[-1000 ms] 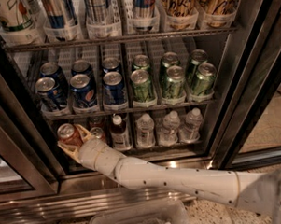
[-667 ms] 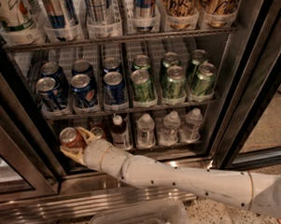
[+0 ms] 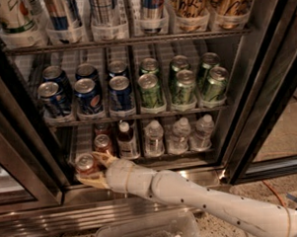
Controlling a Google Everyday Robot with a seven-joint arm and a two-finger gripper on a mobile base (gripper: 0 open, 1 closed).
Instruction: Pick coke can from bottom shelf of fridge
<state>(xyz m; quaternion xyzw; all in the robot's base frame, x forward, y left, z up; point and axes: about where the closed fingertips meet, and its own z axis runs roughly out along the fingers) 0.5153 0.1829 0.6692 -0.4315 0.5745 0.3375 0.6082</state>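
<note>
My gripper (image 3: 93,170) reaches into the fridge (image 3: 142,205) at the lower left, on the end of a white arm coming from the lower right. It is shut on a red coke can (image 3: 85,165) with a silver top, one pale finger (image 3: 103,157) above it and one below. The can is held upright at the front left of the bottom shelf (image 3: 162,157). A second red can (image 3: 102,142) stands just behind it on that shelf.
On the bottom shelf stand a dark bottle (image 3: 124,140) and three clear water bottles (image 3: 179,136). The rack above holds blue cans (image 3: 88,96) and green cans (image 3: 181,87). Dark door frames stand on the left (image 3: 21,146) and right (image 3: 259,110). A clear plastic bin (image 3: 148,231) is on the floor.
The gripper has drawn back toward the front edge of the shelf with the red can in it. A second red can now shows behind it.
</note>
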